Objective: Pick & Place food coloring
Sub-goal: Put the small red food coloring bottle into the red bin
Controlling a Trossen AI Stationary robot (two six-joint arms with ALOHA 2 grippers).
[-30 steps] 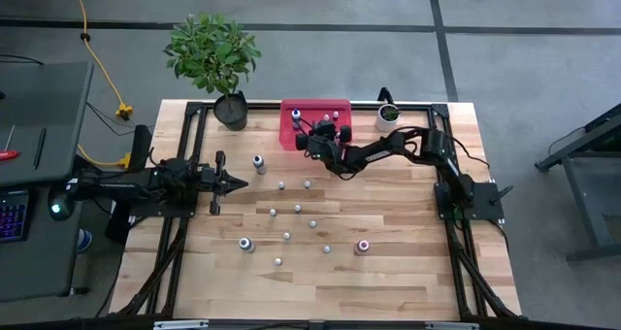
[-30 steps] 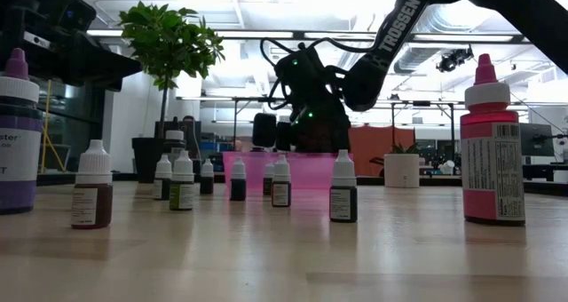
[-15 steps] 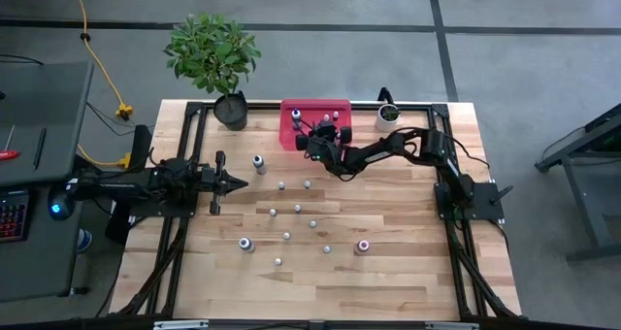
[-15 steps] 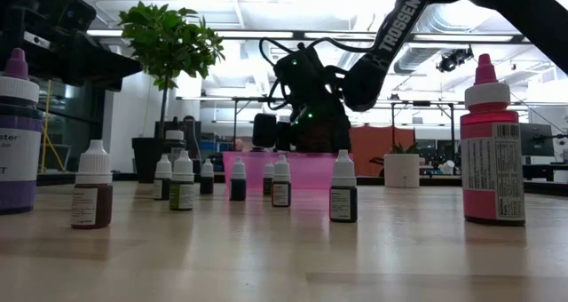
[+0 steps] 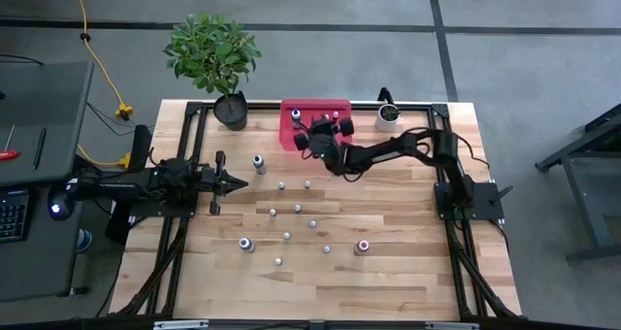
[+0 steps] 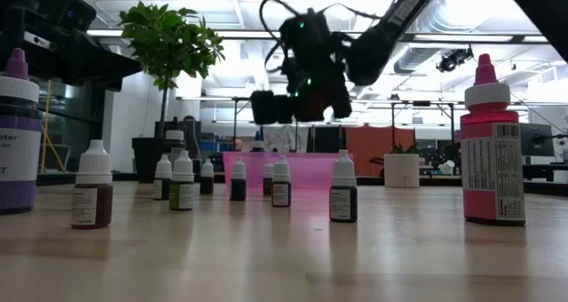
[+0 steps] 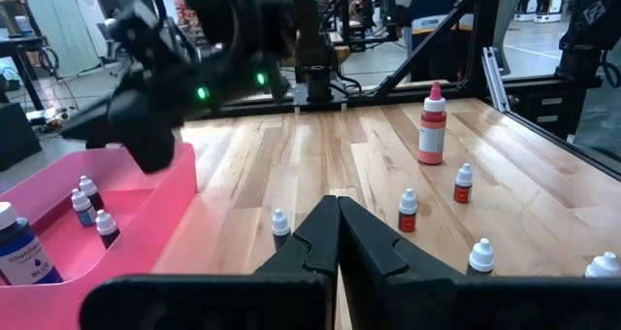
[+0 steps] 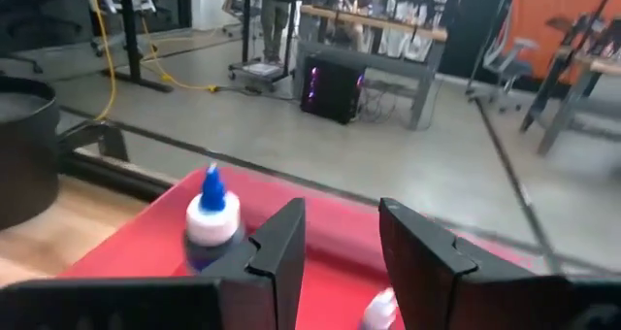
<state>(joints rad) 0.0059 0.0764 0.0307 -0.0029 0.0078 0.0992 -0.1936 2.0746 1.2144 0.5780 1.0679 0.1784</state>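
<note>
Right end effector (image 5: 312, 136) is hovering over the pink tray (image 5: 289, 116) at the counter's (image 5: 408, 272) 12 o'clock edge, fingers parted, gripping nothing visible. The right wrist view and the high view are showing that gap; the low view is silhouetting it. Left end effector (image 5: 239, 182) is waiting at 9 o'clock, fingers pressed together. Food coloring bottles (image 5: 287, 236) are standing mid-counter, several in the tray, labels unreadable.

The purple bottle (image 6: 18, 138) label shows only "ster".

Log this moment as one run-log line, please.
right gripper: open, empty, over pink tray | left gripper: shut, waiting at table's left | bottles: several on table
</note>
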